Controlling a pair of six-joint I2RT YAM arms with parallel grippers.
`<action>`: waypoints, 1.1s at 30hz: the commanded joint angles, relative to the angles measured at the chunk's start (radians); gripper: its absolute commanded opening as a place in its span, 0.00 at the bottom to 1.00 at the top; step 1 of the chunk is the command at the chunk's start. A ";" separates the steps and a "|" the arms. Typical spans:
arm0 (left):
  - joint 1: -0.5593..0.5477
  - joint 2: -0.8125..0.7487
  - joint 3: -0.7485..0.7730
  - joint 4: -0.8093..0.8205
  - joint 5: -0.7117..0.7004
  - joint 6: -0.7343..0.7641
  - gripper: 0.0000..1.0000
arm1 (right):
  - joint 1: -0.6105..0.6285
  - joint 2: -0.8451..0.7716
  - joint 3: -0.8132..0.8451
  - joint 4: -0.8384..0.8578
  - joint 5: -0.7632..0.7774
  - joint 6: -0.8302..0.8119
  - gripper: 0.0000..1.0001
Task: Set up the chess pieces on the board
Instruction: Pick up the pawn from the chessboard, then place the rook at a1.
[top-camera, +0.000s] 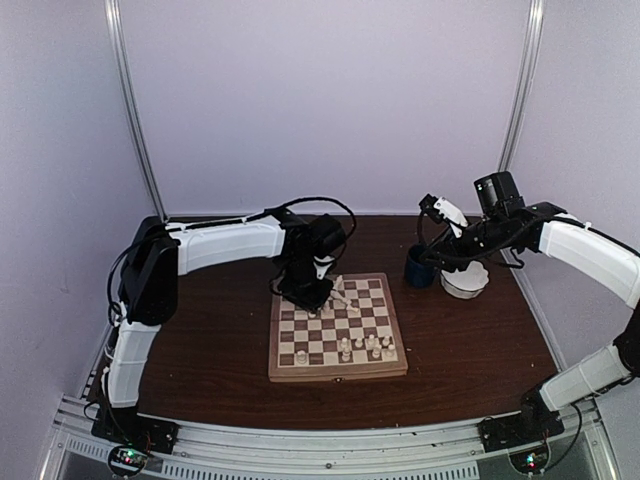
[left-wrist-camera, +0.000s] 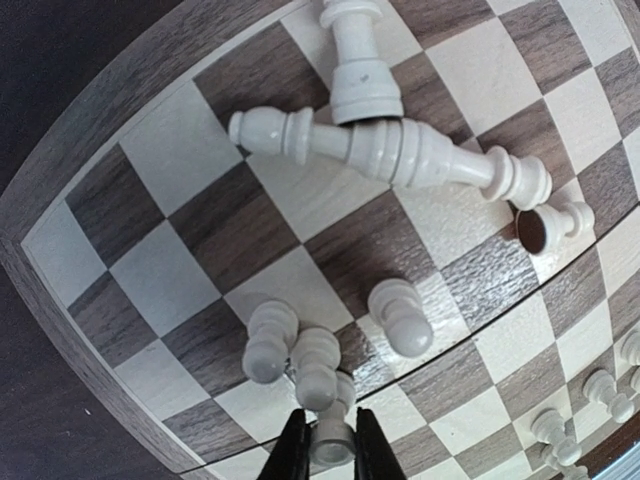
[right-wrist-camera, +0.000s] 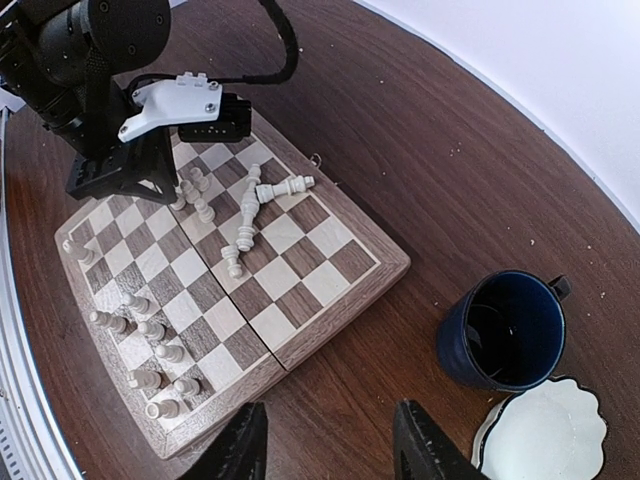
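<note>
Cream-white pawn (left-wrist-camera: 333, 440) pinched between the left fingers (left-wrist-camera: 292, 450) near the far-left corner of the board (top-camera: 300, 345), with two more pawns just beside it. Other chess pieces (top-camera: 362, 346) standing by the board's near-right edge, several toppled at its far side. Right fingers (right-wrist-camera: 245, 450) part open and holding nothing, over the worktop (right-wrist-camera: 400, 150) to the right of the board.

Cream-white chess pieces (left-wrist-camera: 400, 150), brown-and-cream checked board (top-camera: 337, 373), navy mug (right-wrist-camera: 455, 350), white bowl (right-wrist-camera: 545, 430)

No legible text, label or number anywhere
</note>
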 joint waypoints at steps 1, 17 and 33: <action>-0.001 -0.018 0.045 -0.045 -0.004 0.014 0.09 | -0.004 -0.007 -0.009 0.006 -0.016 -0.009 0.46; -0.027 -0.473 -0.463 0.056 0.025 0.002 0.07 | -0.004 0.023 -0.007 0.006 -0.034 -0.014 0.46; -0.124 -0.537 -0.676 0.238 0.026 -0.022 0.07 | -0.003 0.044 -0.004 0.004 -0.030 -0.013 0.46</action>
